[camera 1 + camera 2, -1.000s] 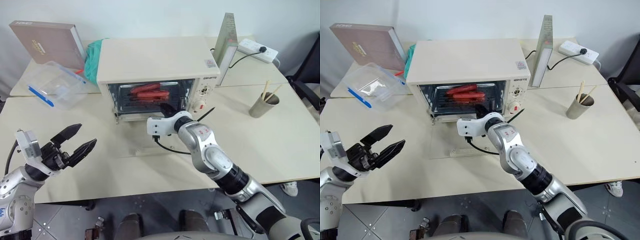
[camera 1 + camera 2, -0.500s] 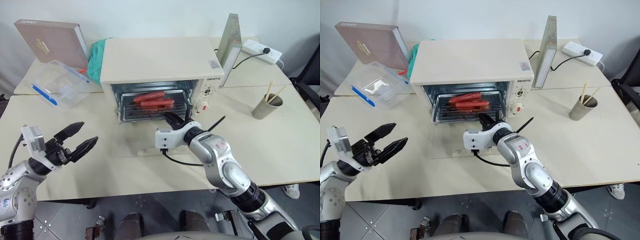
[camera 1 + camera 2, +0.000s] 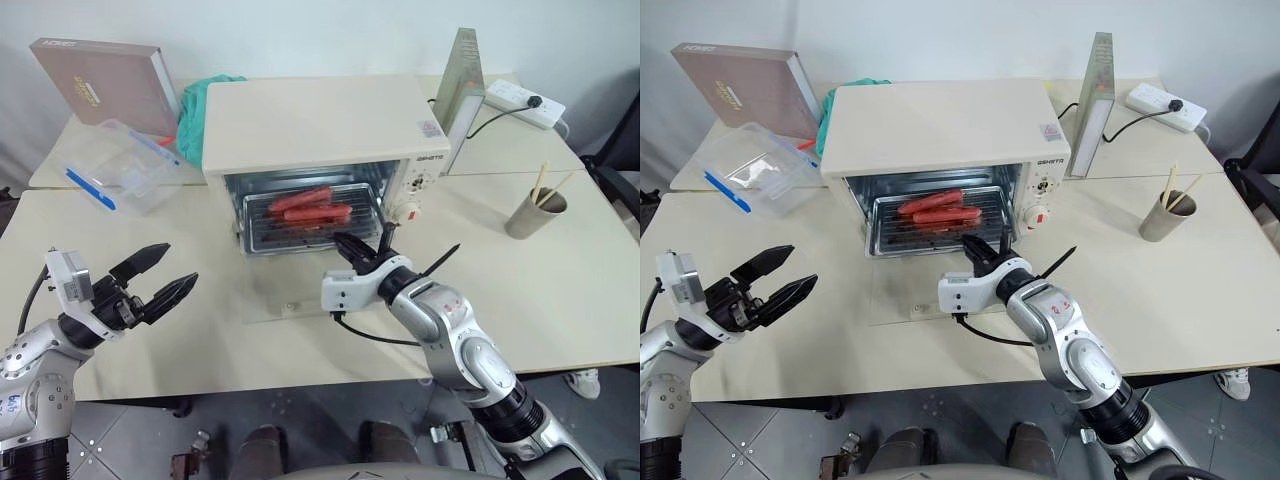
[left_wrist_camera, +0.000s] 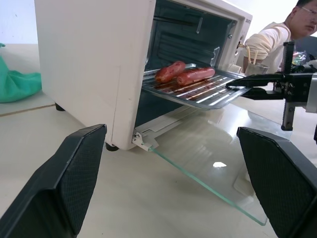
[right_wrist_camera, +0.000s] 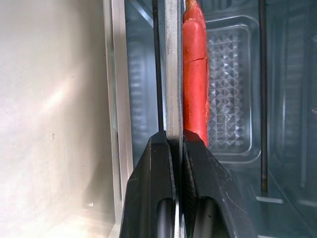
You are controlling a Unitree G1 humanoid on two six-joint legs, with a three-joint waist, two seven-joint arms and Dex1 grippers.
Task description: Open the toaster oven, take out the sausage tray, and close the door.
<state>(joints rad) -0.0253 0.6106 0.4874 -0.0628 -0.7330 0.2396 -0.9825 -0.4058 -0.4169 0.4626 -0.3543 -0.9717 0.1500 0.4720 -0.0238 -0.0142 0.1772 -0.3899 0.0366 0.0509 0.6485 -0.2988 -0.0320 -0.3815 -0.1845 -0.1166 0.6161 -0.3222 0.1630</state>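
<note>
Door (image 3: 300,290) down flat at frame centre, sausage tray (image 3: 310,218) half out of toaster oven (image 3: 320,140), rim pinched by right gripper (image 3: 350,247); left gripper (image 3: 160,282) gaping empty, lower left; right gripper pulling the tray out.

Head stereo pair looks forward and down from above the table (image 3: 560,300), mid-range, both eyes sharing the same scene of the toaster oven (image 3: 320,125) with both arms. Left wrist cam sits low by the table, looking sideways along the left gripper (image 4: 173,183) into the open oven at the sausage tray (image 4: 203,91), with the right gripper (image 4: 237,84) also seen. Right wrist cam is very close, looking along the right gripper's fingers (image 5: 198,163) at the tray edge and, probably, the oven interior.
</note>
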